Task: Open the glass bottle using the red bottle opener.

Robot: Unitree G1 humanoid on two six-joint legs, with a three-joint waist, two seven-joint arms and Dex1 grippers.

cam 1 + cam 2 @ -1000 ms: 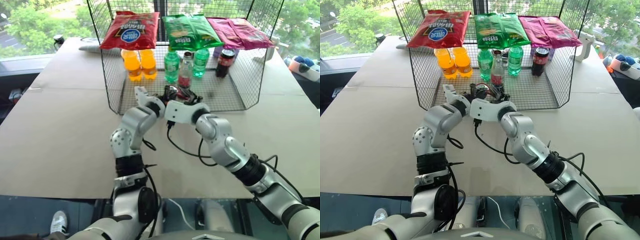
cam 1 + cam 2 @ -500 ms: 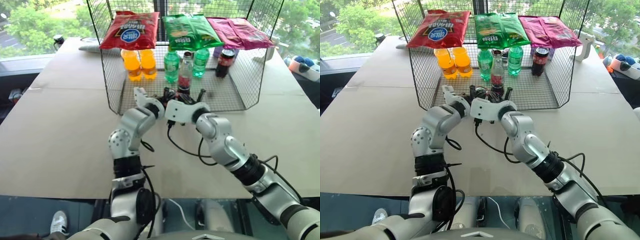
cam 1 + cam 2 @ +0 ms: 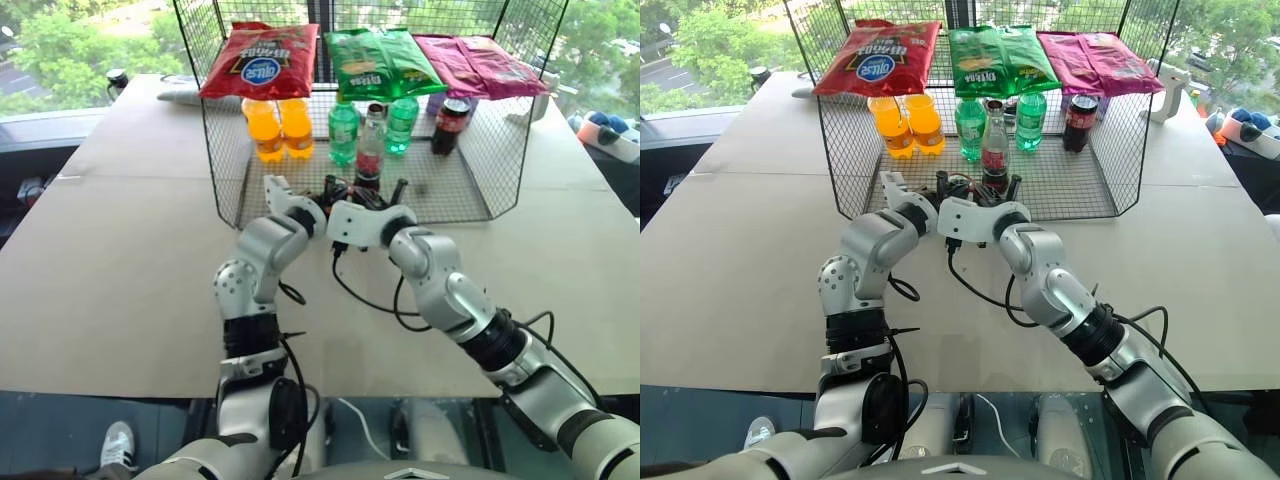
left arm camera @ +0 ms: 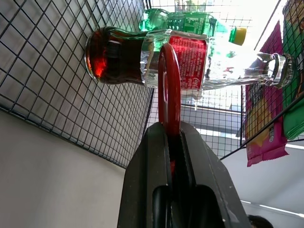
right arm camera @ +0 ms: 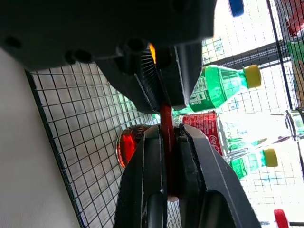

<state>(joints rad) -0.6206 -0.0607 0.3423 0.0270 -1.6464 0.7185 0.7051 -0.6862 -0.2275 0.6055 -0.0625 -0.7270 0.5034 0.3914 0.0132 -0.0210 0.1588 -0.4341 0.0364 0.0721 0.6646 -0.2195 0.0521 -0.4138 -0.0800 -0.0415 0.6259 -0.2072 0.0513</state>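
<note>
The glass bottle (image 3: 371,145) stands upright inside the wire cage, with dark red liquid at its bottom and its metal cap (image 3: 376,108) on. Just in front of it, at the cage's open front, my two grippers meet. The left gripper (image 4: 169,130) is shut on the handle of the red bottle opener (image 4: 169,85), whose loop sticks out toward the bottle (image 4: 190,57). The right gripper (image 5: 166,130) is shut on the same opener (image 5: 166,118), directly against the left gripper (image 5: 159,102). The opener stands short of the bottle, well below its cap.
The wire cage (image 3: 470,185) holds two orange bottles (image 3: 280,128), green bottles (image 3: 343,130) and a cola bottle (image 3: 449,125) behind the glass bottle. Chip bags (image 3: 262,60) lie on its top. A black cable (image 3: 365,295) hangs under my right arm over the brown table (image 3: 130,250).
The right gripper's fingers, apart a second ago, have shut on the red opener that the left gripper holds. Both arms have stayed in place.
</note>
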